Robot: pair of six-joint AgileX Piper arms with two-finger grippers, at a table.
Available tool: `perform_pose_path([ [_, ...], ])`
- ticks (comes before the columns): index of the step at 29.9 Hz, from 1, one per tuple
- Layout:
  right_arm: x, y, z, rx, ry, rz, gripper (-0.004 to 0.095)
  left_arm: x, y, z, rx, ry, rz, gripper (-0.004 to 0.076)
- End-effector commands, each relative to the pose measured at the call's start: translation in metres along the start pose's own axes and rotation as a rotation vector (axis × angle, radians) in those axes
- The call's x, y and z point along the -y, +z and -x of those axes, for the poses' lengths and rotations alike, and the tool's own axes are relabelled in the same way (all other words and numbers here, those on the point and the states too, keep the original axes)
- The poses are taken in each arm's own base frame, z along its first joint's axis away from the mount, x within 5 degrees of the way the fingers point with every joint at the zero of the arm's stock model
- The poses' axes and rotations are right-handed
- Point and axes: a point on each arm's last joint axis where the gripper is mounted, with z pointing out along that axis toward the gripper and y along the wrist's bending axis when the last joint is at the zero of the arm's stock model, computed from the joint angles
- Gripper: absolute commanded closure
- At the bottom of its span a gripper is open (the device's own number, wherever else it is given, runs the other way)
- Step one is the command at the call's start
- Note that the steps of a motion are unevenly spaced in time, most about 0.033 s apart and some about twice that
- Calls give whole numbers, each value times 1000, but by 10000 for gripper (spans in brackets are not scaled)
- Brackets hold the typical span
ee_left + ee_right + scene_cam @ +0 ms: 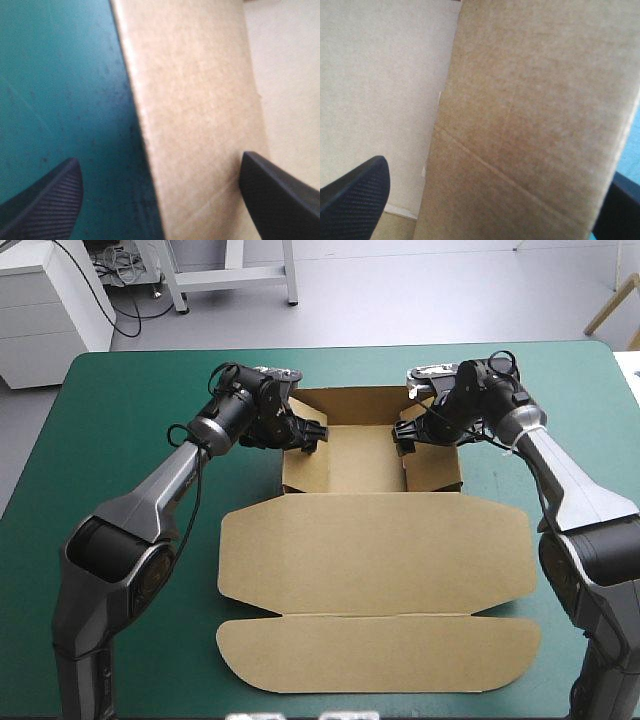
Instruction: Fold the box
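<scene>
Left gripper — open astride box wall; right gripper — open likewise

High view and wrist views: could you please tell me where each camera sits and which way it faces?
High view: above and behind the robot, looking forward and down at the box on the teal-green cover; both arms, left gripper and right gripper show.
Left wrist view: above that wrist, looking along open fingers astride a raised wall.
Right wrist view: likewise, opposite wall.
Shared: the box.
</scene>
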Motion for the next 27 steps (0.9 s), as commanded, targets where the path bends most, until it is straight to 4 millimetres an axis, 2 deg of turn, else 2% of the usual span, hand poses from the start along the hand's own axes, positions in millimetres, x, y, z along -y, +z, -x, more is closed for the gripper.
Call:
perform_pose_path([
  [1, -5, -54, 11, 167, -22, 0, -22, 4, -63, 15, 152, 1, -35, 115],
  [8, -7, -96, 13, 271, -55, -40, -21, -3, -115, 23, 264, 18, 20, 115],
  [11, -6, -113, 10, 300, -75, -81, -19, -5, -143, 20, 323, 55, 13, 119],
  [13, -5, -125, 6, 315, -84, -100, -19, -7, -162, 16, 357, 103, 13, 149],
  [16, -7, -144, 1, 344, -87, -102, -20, -13, -190, 5, 368, 181, 33, 250],
  [20, -10, -163, -4, 392, -90, -104, -20, -20, -219, -9, 394, 232, 57, 441],
  [25, -10, -169, -6, 405, -87, -103, -18, -23, -242, -21, 431, 271, 35, 713],
  [27, -10, -169, -6, 405, -87, -103, -18, -24, -247, -26, 433, 292, 34, 732],
])
